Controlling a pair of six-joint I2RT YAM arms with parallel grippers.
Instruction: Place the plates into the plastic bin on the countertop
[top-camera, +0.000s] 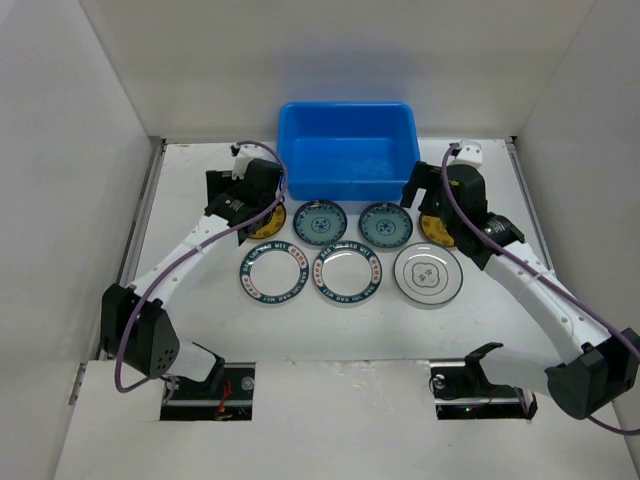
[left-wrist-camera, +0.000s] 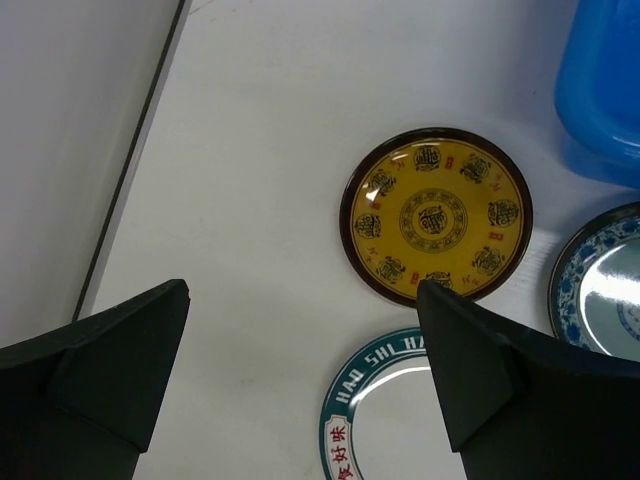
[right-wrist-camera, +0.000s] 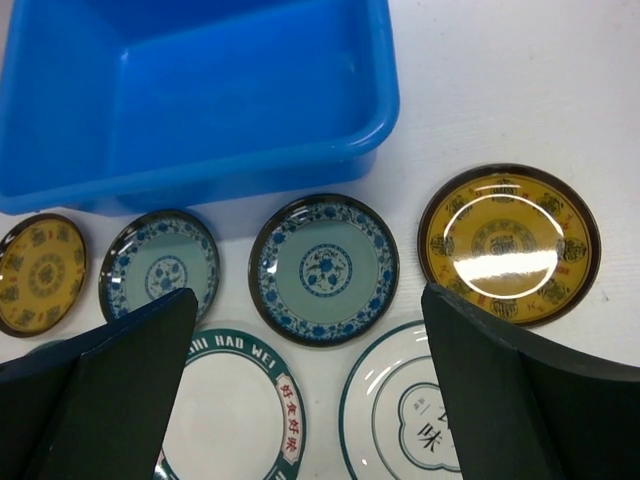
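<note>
The empty blue plastic bin (top-camera: 347, 150) stands at the back of the white countertop (top-camera: 330, 325). Seven plates lie in front of it: two yellow (top-camera: 270, 226) (top-camera: 438, 234), two teal (top-camera: 323, 221) (top-camera: 385, 223), two white with lettered rims (top-camera: 276, 274) (top-camera: 348, 273), and one white with a centre mark (top-camera: 428, 274). My left gripper (left-wrist-camera: 302, 290) is open and empty above the left yellow plate (left-wrist-camera: 436, 215). My right gripper (right-wrist-camera: 309, 293) is open and empty, above the right yellow plate (right-wrist-camera: 508, 243) and teal plate (right-wrist-camera: 323, 268).
White walls close in the countertop on the left, back and right. A dark strip (left-wrist-camera: 130, 170) runs along the left wall's foot. The bin's corner (left-wrist-camera: 605, 90) lies just right of the left yellow plate.
</note>
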